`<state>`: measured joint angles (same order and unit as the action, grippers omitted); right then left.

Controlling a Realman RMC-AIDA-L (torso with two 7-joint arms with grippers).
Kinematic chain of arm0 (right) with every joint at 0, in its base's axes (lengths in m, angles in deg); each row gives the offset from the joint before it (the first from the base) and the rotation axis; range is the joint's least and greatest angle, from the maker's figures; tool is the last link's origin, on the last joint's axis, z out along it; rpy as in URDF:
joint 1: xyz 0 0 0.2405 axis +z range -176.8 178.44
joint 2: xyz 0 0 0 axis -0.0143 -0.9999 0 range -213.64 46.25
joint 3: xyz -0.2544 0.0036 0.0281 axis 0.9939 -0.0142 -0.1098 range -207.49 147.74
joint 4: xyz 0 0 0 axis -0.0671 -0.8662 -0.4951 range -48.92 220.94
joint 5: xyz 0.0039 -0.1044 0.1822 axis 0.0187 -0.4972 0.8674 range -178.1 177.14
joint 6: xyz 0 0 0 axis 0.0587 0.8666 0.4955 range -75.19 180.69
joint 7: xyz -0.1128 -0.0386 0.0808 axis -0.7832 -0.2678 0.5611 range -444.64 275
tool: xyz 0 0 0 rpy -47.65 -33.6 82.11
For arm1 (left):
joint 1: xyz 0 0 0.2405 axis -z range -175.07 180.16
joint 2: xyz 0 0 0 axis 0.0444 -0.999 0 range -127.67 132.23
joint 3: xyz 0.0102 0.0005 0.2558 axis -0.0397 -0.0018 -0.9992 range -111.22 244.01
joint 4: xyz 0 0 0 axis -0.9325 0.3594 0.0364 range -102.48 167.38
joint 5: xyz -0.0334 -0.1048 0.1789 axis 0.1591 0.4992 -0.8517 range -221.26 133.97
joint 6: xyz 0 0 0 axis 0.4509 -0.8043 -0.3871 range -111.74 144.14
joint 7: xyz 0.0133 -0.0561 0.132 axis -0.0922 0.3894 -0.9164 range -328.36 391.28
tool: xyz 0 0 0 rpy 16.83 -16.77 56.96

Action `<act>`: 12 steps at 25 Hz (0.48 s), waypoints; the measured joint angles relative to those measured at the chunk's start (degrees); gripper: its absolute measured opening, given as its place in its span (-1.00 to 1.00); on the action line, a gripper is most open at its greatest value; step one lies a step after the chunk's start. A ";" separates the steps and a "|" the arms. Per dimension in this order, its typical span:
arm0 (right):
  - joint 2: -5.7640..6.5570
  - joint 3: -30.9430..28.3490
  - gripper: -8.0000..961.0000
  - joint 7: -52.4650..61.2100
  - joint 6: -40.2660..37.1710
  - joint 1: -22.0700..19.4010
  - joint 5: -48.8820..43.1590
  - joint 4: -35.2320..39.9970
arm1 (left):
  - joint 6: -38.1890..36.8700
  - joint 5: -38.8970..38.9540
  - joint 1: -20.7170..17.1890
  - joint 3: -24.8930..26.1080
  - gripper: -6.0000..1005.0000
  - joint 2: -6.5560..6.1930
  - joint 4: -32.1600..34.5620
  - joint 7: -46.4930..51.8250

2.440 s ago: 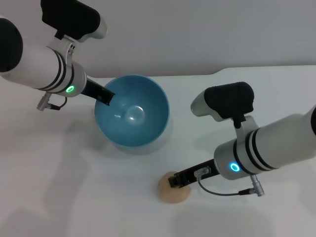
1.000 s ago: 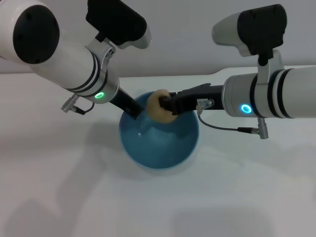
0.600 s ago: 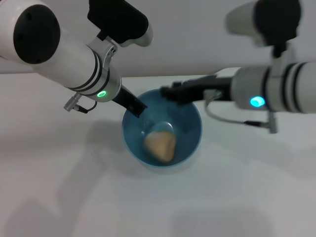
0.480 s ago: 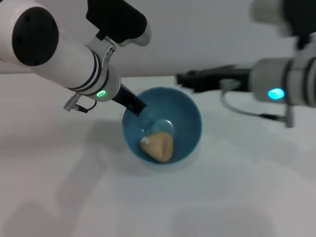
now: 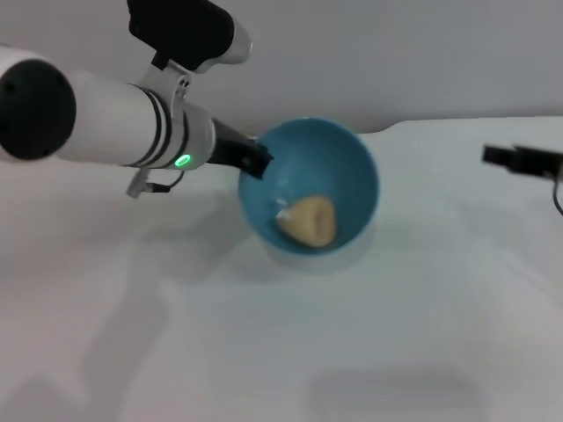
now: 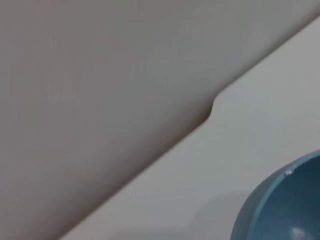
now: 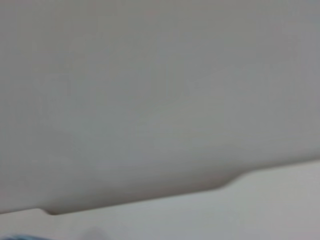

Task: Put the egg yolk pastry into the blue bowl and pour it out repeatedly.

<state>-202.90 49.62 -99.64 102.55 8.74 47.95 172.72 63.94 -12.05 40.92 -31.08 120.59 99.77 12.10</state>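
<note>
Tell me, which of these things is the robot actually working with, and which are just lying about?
Part of the job:
- glossy sky-blue round bowl, tilted, rim held by the left gripper
- pale beige lumpy pastry ball, lying inside the bowl
- right gripper, far off to the right, holding nothing

Just there:
- white table; nothing else lies on it

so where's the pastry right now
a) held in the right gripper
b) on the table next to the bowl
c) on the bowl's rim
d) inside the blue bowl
d, in the head view the pastry lies inside the blue bowl, which the left gripper grips at the rim, while the right gripper is far off at the right edge with nothing in it.
</note>
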 joint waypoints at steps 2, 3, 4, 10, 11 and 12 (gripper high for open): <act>0.09 -0.56 -0.45 -0.02 -0.45 -0.56 -0.02 -2.02 | -4.69 1.68 -1.38 -2.04 -0.99 -0.02 0.38 -0.07; 0.09 -0.61 -0.45 -0.03 -1.08 -1.00 -0.02 -2.57 | -7.49 2.27 -2.11 -3.17 -0.99 -0.02 0.54 -0.08; 0.08 -0.67 -0.45 -0.04 -1.80 -1.49 -0.03 -3.07 | -11.00 3.02 -2.94 -4.50 -0.99 -0.02 0.69 -0.09; -0.08 -2.87 -0.45 0.72 -5.38 -4.10 -0.10 -5.22 | -33.90 6.47 -8.06 -15.18 -0.99 0.12 -0.35 0.34; -0.08 -3.80 -0.45 0.87 -5.56 -4.38 -0.10 -5.57 | -38.86 6.66 -8.90 -17.73 -0.99 0.17 -1.02 0.40; -0.07 -4.42 -0.45 0.94 -5.65 -4.57 -0.10 -5.78 | -43.89 6.80 -9.62 -20.25 -0.99 0.23 -1.75 0.43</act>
<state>-202.98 45.21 -98.70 96.89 4.17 47.86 166.94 20.05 -5.25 31.30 -51.33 120.82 98.02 12.53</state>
